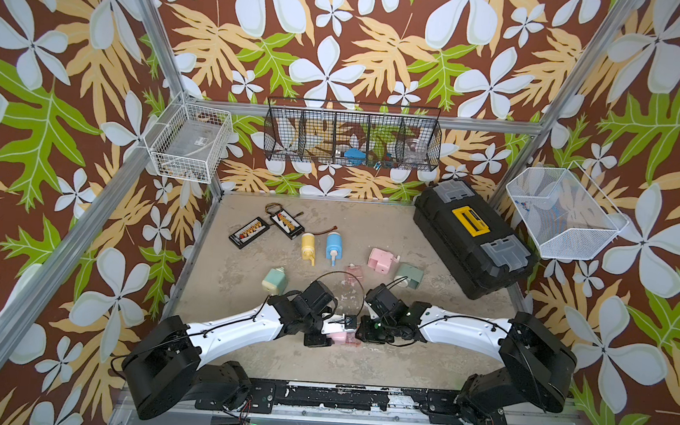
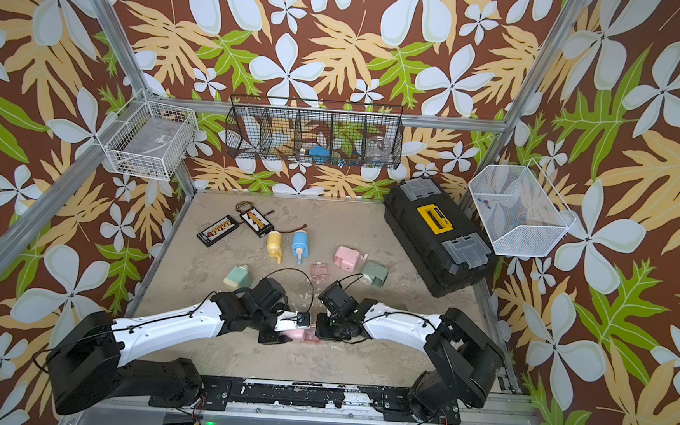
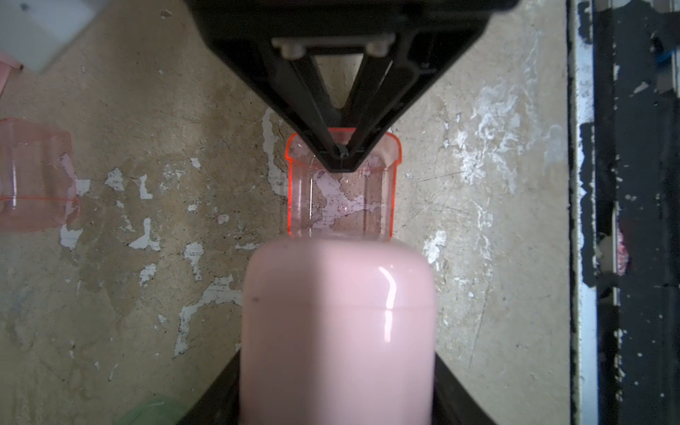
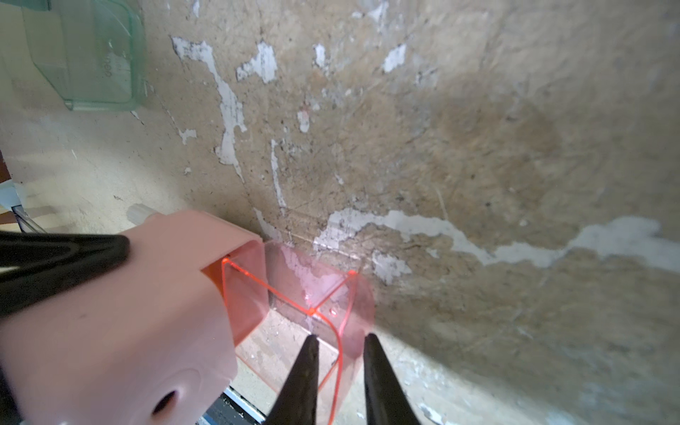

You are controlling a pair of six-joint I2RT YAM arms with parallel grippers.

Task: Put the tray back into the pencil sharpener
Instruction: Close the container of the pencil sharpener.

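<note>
in a top view the pencil sharpener (image 1: 338,337) lay on the surface (image 1: 241,337) near its front edge. left wrist view: left fingers (image 3: 217,401) clamped it. right wrist view: right fingers (image 4: 305,371) straddled the end wall of the partly inserted tray (image 4: 347,312).

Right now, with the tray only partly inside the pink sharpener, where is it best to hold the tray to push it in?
Probably its outer end wall, coming from the end opposite the pink sharpener. The tray has thin upright walls, and its side walls must slide into the body, so only that end is free. The right gripper straddles it, one finger inside.
</note>
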